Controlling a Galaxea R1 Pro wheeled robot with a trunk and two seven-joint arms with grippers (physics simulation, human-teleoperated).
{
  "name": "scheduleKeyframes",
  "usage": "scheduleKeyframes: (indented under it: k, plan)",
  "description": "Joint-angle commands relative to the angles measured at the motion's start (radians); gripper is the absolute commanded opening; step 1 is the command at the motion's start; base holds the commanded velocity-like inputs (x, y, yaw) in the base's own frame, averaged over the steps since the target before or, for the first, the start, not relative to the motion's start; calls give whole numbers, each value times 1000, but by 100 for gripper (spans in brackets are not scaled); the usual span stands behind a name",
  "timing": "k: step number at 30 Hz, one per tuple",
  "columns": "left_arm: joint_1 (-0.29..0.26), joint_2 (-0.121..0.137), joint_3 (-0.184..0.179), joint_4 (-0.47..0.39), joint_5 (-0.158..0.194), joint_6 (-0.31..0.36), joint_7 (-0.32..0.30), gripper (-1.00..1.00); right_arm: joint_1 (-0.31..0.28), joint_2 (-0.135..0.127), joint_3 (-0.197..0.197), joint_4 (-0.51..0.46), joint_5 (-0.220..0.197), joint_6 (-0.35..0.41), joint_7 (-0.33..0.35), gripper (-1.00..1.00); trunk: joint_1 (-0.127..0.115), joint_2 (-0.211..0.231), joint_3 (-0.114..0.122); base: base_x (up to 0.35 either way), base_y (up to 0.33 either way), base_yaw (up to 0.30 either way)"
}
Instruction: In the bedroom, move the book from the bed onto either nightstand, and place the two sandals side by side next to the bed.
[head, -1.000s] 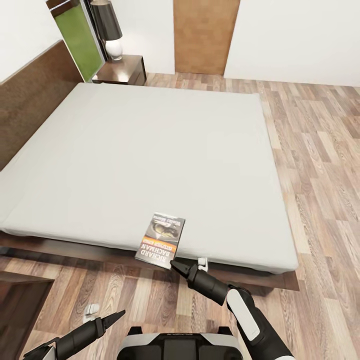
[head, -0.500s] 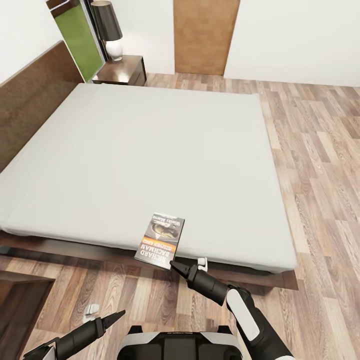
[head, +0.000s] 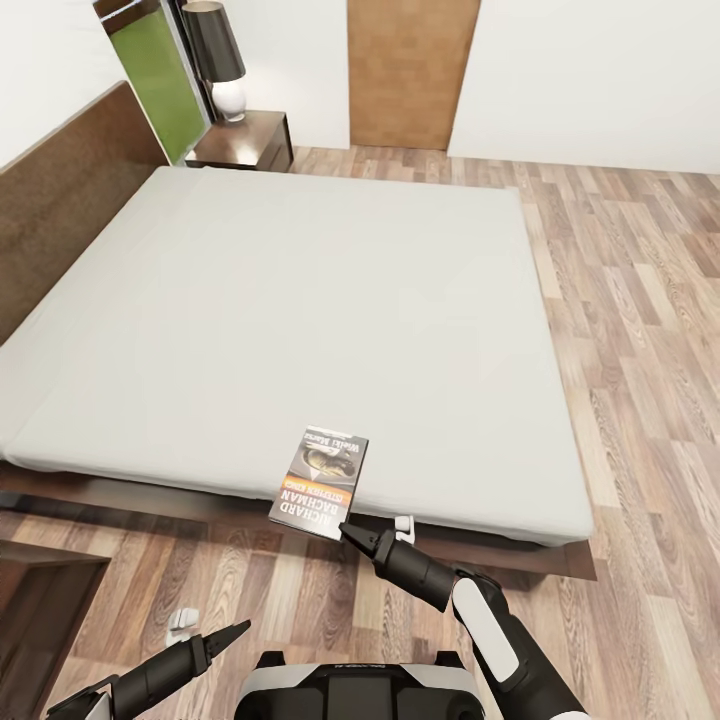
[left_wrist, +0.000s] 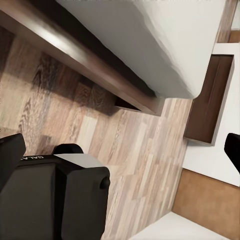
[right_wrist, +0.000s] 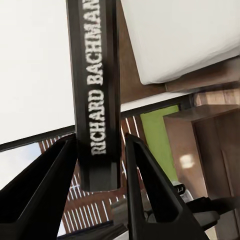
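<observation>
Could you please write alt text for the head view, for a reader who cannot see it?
The robot's right hand grips the near corner of a thin grey-and-orange paperback book at the near edge of a large pale-grey mattress on a dark wooden bed. A dark wooden nightstand with a lamp stands beyond the bed.

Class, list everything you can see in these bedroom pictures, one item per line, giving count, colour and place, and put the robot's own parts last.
bed: one, pale-grey mattress on dark-brown frame, centre of the room.
book: one, grey-and-orange cover, at the mattress's near edge, overhanging it.
nightstands: two, dark brown, one at the bed's far side and one at the near left.
lamp: one, dark shade on a white base, on the far nightstand.
door: one, brown wood, far wall.
floor: light wood planks, around the bed.
right gripper: one, black, closed on the book's near edge; the spine sits between its fingers in the right wrist view.
left gripper: one, black, low over the floor.
</observation>
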Motion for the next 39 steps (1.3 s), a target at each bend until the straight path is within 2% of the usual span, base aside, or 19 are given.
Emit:
scheduleKeyframes:
  k: [1,39]
  plan:
    - [0,0,-1,0,5,10,-4,100,0,0,0,0,-5,6,-1,-100,0,-1,-1,0,0,157]
    - [0,0,-1,0,5,11,-5,100,0,0,0,3,-5,6,-2,-100,0,-1,-2,0,0,286]
